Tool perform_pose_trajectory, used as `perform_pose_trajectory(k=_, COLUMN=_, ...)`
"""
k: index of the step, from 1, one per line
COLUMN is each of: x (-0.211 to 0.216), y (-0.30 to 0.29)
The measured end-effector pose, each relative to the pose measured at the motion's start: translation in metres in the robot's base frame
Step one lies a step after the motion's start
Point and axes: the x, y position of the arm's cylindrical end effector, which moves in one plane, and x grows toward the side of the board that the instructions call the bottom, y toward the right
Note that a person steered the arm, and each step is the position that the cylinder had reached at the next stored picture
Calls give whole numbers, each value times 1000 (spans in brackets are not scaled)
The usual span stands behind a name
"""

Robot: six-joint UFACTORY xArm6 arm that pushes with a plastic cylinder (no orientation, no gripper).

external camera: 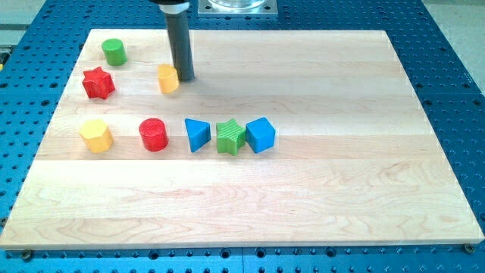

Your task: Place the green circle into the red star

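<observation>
Single view, high front, angled down on board [303,189], seemingly near.

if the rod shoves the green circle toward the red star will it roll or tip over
Probably neither: the green circle is a short cylinder standing on its flat end, so it should slide on the smooth board. Its round side may make it veer off an off-centre push. My tip is beside the small yellow block, away from it; the red star sits close below the green circle.

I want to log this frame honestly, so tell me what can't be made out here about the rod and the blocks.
- My tip: whether it touches the small yellow block beside it; the camera view shows no clear gap.
- Small yellow block: its exact shape, too small and partly against the rod.
- The arm above the rod: cut off by the view's top edge.
- Green circle and red star: both fully visible, apart.
</observation>
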Motion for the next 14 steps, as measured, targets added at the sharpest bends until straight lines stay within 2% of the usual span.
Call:
perform_pose_trajectory(k=1, x=32, y=46)
perform_pose_trajectory(k=2, x=35, y=1)
perform_pose_trajectory(k=3, x=-11, y=-28)
perform_pose_trajectory(k=4, x=-25, y=-23)
perform_pose_trajectory(k=5, x=-71, y=-23)
perform_pose_trajectory(k=6, x=-121, y=-63)
perform_pose_trajectory(k=7, x=-117, y=-89)
perform_pose_trajectory(k=8, x=-89, y=-99)
perform_pose_trajectory(k=9, x=-122, y=-112)
perform_pose_trajectory(k=10, x=-53, y=-142)
perform_pose_trajectory(k=11, x=-19, y=-142)
perform_pose_trajectory(k=12, x=-33, y=-158)
perform_pose_trajectory(k=13, x=7, y=-150)
perform_pose_trajectory(k=14, x=20, y=-102)
